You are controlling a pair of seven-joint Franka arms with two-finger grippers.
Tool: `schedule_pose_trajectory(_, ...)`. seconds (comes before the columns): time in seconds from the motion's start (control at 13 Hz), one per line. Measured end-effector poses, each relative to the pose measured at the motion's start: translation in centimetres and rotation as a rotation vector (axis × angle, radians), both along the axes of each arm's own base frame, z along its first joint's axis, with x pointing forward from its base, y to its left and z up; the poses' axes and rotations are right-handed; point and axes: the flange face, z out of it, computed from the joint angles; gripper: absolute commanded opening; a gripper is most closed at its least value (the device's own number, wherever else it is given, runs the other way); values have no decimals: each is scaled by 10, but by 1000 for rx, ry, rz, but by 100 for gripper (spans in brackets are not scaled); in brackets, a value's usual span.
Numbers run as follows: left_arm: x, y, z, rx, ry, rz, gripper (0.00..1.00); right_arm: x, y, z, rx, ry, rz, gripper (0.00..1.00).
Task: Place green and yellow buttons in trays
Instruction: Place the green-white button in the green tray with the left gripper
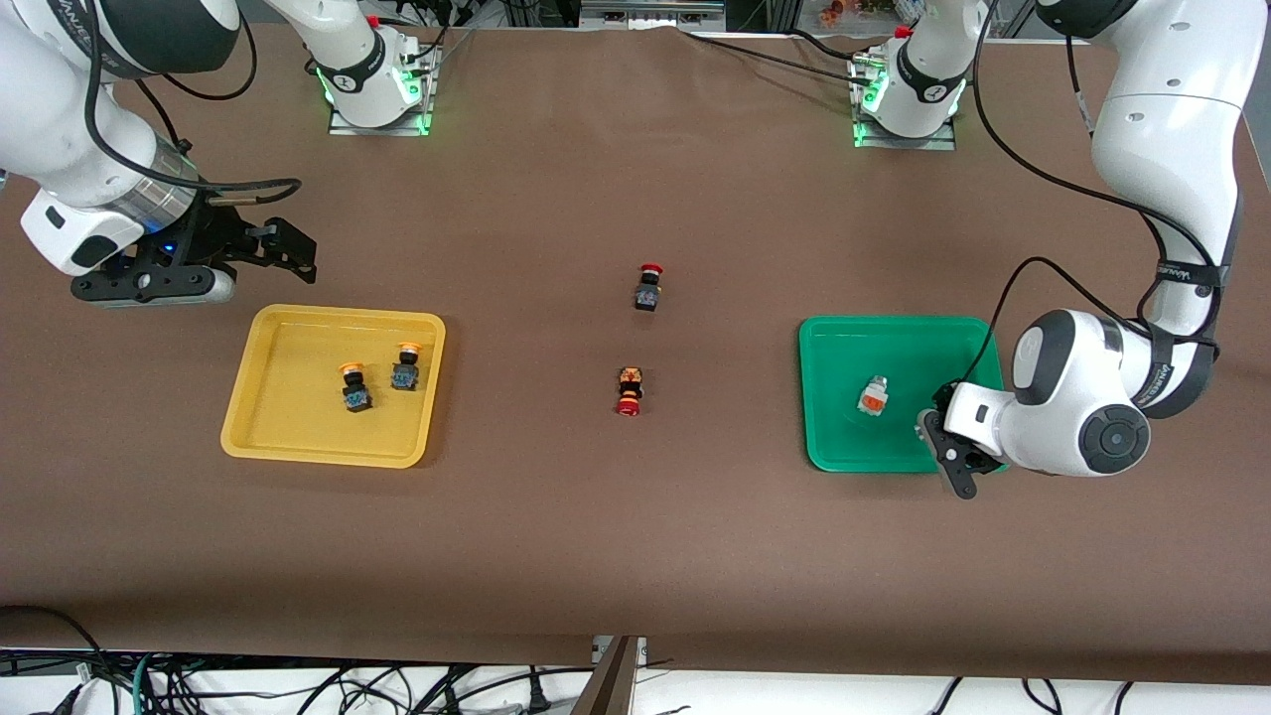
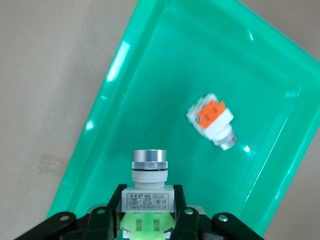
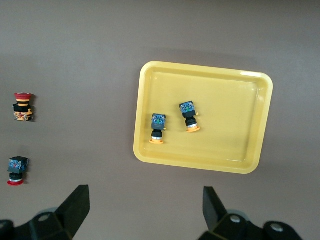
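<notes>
My left gripper (image 1: 948,452) hangs over the green tray (image 1: 834,348), at the tray's corner nearest the front camera and the left arm's end. In the left wrist view it (image 2: 149,202) is shut on a light-grey button with a green face (image 2: 149,182), above the tray (image 2: 150,75). A light-grey button with an orange face (image 1: 873,397) (image 2: 214,120) lies in that tray. Two black buttons with yellow-orange caps (image 1: 354,387) (image 1: 405,367) lie in the yellow tray (image 1: 258,397). My right gripper (image 1: 288,248) (image 3: 145,197) is open and empty, over the table just past the yellow tray's edge.
Two black switches with red mushroom caps lie on the brown table between the trays, one (image 1: 647,288) farther from the front camera than the other (image 1: 630,390). Both show in the right wrist view (image 3: 16,170) (image 3: 22,106).
</notes>
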Motion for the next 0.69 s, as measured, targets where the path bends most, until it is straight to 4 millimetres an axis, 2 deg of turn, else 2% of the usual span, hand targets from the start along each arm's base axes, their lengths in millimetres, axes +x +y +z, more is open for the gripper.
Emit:
schedule_pose_trajectory(0.15,-2,-3,-1,0,9,-4,100,2,-1,8,0,-18,-2,100)
schedule_pose_trajectory(0.31,-2,-6,23,17,12,19,100,5,-11,15,-5,-33,-17,100)
schedule_pose_trajectory(0.46,-5,-9,79,71,-2,117,100,7,-20,18,-5,-40,-31,100)
schedule_pose_trajectory(0.69,-23,-22,179,181,-60,390,100,8,-22,21,-3,-46,-33,100)
